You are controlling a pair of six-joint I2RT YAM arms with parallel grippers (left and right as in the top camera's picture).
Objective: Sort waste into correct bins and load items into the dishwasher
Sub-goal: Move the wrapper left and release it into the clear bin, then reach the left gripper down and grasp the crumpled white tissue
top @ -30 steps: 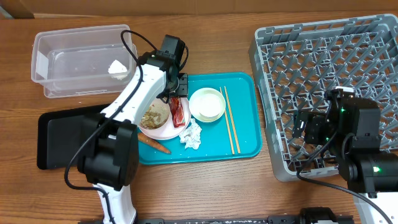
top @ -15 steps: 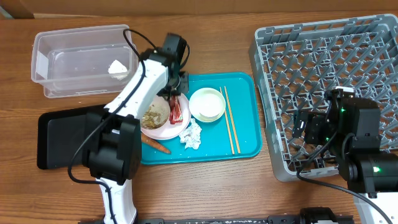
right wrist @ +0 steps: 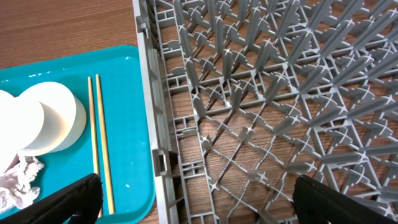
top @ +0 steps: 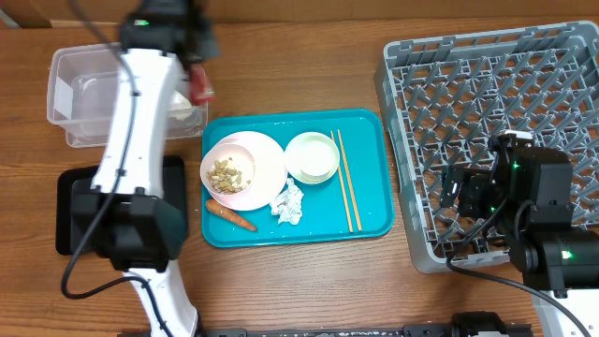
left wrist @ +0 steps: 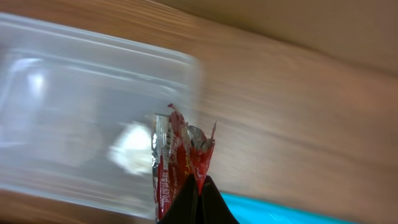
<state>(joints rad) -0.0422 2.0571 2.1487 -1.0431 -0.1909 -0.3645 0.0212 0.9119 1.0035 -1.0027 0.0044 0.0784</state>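
Observation:
My left gripper is raised beside the right end of the clear tub and is shut on the red wrapper. In the left wrist view the wrapper is pinched between the closed fingers, with the tub and a white tissue in it behind. On the teal tray lie a plate with beige scraps, a carrot, a crumpled tissue, a white bowl and chopsticks. My right gripper stands open over the grey dish rack's left wall.
The black tray sits at the front left, partly under the left arm. In the right wrist view the right gripper straddles the rack wall, with the chopsticks, bowl and teal tray to its left.
My left gripper closed on the red wrapper at the plate, lifted it off, and carried it up and left to the clear tub's end. The right arm has not moved.

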